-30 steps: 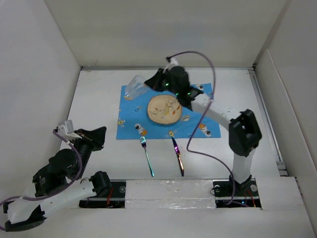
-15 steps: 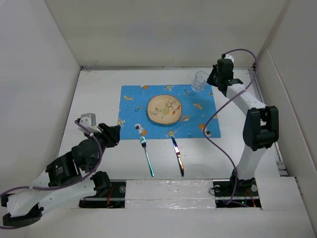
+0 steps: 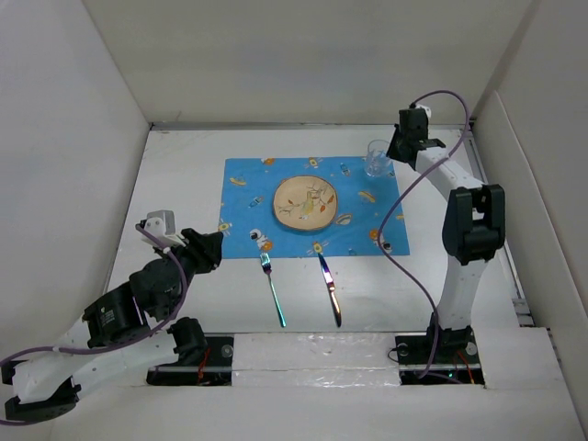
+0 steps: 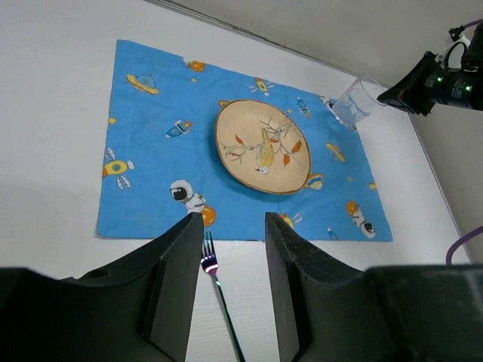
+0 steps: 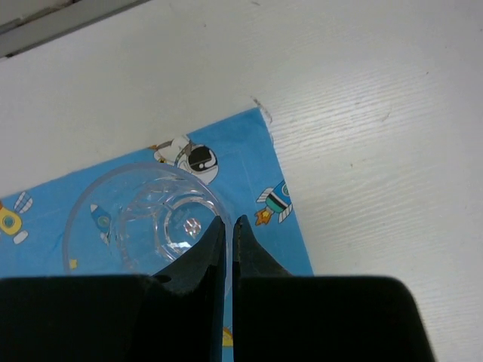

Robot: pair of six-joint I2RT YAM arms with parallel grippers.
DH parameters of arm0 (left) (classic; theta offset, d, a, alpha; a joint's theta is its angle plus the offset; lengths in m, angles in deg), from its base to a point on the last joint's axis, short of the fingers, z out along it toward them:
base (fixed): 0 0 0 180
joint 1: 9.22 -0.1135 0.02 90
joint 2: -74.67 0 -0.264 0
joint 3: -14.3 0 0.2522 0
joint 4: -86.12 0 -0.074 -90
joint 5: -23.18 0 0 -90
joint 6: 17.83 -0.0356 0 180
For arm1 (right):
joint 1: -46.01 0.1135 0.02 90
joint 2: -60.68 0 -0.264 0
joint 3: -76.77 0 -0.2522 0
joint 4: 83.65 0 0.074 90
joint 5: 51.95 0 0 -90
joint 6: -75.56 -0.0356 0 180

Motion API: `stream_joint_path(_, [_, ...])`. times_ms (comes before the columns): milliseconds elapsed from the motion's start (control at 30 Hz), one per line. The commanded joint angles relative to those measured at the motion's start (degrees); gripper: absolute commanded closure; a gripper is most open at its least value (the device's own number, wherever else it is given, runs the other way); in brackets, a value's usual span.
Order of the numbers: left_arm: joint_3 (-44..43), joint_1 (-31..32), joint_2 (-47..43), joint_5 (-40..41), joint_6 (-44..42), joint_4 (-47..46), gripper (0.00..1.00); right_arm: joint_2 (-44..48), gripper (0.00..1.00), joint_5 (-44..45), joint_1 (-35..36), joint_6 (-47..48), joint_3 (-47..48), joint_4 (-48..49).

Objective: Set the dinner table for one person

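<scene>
The left hand [image 4: 232, 226] hovers high over the bench [image 3: 184, 184] at 7 o'clock from the mat [image 3: 248, 197]. Its fingers are partly apart and hold nothing.

Just off the mat's near edge, at 6 o'clock from the plate [image 3: 289, 216], lie a fork [image 3: 274, 292] and a knife [image 3: 329, 289] on the bare bench. They are side by side, fork to the left, tips toward 12 o'clock.

The blue cartoon-print mat lies flat in the middle of the bench. The round tan plate sits at its centre, showing only its painted bird and leaf pattern.

At the mat's 1 o'clock corner a clear glass [image 5: 143, 219] stands upright, and the mat's print shows through its bottom. The right hand [image 5: 229, 222] reaches it from 3 o'clock. Its fingers are closed to a thin slit on the rim wall, one finger inside and one outside.

The bench is a large flat white surface carrying all of this. White walls [image 3: 303, 55] stand at its 9, 12 and 3 o'clock sides.
</scene>
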Motion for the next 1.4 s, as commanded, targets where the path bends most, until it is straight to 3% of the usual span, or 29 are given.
stream_joint_path(0, [-0.9, -0.1, -0.8, 0.1, -0.8, -1.8, 0.64, -1.1, 1.00, 2.5, -1.0, 1.4, 5.2, 0.6])
stream_joint_path(367, [-0.9, -0.1, -1.0, -0.1, -0.9, -2.0, 0.64, -5.8, 1.00, 3.4, -1.0, 1.5, 7.7, -1.0])
stream_joint_path(433, [-0.8, -0.1, -1.0, -0.1, -0.8, -2.1, 0.64, -6.1, 0.93, 3.4, -1.0, 1.1, 7.7, -1.1])
stream_joint_path(533, [-0.8, -0.1, -1.0, -0.2, -1.0, -2.1, 0.62, -4.7, 0.68, 2.9, -1.0, 0.5, 7.4, -1.4])
stream_joint_path(567, [-0.7, -0.1, -1.0, -0.2, -1.0, -2.1, 0.61, -3.9, 0.56, 2.7, -1.0, 0.4, 7.2, -1.4])
stream_joint_path(700, [-0.7, -0.1, -1.0, -0.5, -1.1, -2.4, 0.54, 2.4, 0.42, 0.7, -1.0, 0.1, 5.1, 0.1])
stream_joint_path(733, [-0.7, -0.1, -0.9, -0.8, -1.1, -2.6, 0.48, 7.6, 0.39, -0.7, -0.4, -0.7, 3.0, 0.3])
stream_joint_path(833, [-0.7, -0.1, -1.0, -1.4, -1.1, -2.5, 0.44, 13.9, 0.40, -1.2, 1.9, -1.5, -2.5, 2.4])
stream_joint_path(933, [-0.7, -0.1, -1.7, -2.4, -1.5, -2.9, 0.44, 24.4, 0.83, -4.5, 5.9, -2.9, -12.2, 9.7])
stream_joint_path(967, [-0.6, -0.1, -2.2, -2.6, -1.7, -3.1, 0.57, 29.5, 1.00, -7.1, 12.2, -4.8, -24.7, 14.9])
stream_joint_path(1000, [-0.6, -0.1, -2.2, -2.8, -1.7, -3.1, 0.58, 29.6, 1.00, -7.1, 12.2, -4.8, -24.8, 14.9])
stream_joint_path(1033, [-0.6, -0.1, -2.7, -3.2, -1.7, -3.3, 0.65, 33.9, 1.00, -8.8, 14.8, -5.3, -29.1, 20.8])
stream_joint_path(1100, [-0.4, -0.1, -3.1, -3.6, -1.7, -3.3, 0.98, 37.3, 1.00, -8.5, 23.0, -6.5, -38.5, 21.8])
stream_joint_path(1133, [-0.3, -0.1, -3.7, -4.0, -1.9, -3.6, 1.00, 39.9, 1.00, -6.2, 25.9, -6.8, -40.3, 18.0])
stream_joint_path(1300, [-0.5, -0.1, -3.5, -4.4, -1.7, -3.6, 0.99, 47.8, 1.00, 4.2, 44.6, -13.8, -48.3, 1.0])
stream_joint_path(1333, [-0.5, -0.1, -3.6, -4.5, -1.7, -3.5, 0.94, 49.1, 0.96, 6.7, 46.5, -15.4, -48.9, -5.2])
stream_joint_path(1367, [-0.6, -0.1, -3.7, -4.4, -1.6, -3.5, 0.83, 51.8, 0.75, 8.2, 48.1, -17.4, -49.3, -8.1])
